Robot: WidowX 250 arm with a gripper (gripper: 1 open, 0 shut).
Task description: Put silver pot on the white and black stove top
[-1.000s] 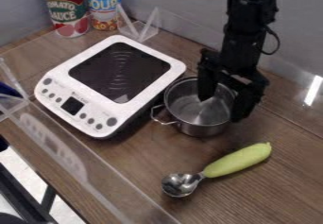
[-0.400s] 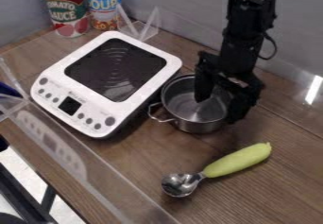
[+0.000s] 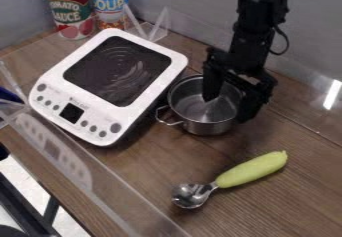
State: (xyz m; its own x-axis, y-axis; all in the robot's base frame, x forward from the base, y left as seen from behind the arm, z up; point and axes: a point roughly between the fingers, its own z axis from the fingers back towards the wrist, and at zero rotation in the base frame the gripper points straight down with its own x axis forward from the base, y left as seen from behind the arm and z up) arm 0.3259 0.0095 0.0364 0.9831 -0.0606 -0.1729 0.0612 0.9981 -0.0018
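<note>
A: Background first: grey walls meet behind your wooden bench. Two cans, one red-labelled (image 3: 71,9), one blue-labelled (image 3: 110,3), stand at the bench's back left corner.

B: And your cooker?

A: White cooker (image 3: 150,56), black glass top, set askew toward the bench's left edge. Button panel faces the near left.

B: Where do you have the pot?

A: Silver pot (image 3: 206,119), upright on the bench, just right of the cooker, not on the glass. One side handle points to the near left.

B: State of your gripper (image 3: 238,84)?

A: Black, reaching down from the back; fingers apart, over the pot's right side. You can't tell from this view whether they touch the rim.

B: Anything nearer you?

A: Metal scoop (image 3: 191,195) with a pale green handle (image 3: 251,169), lying slantwise toward the bench's near edge, bowl at the left end, well apart from the pot.
</note>
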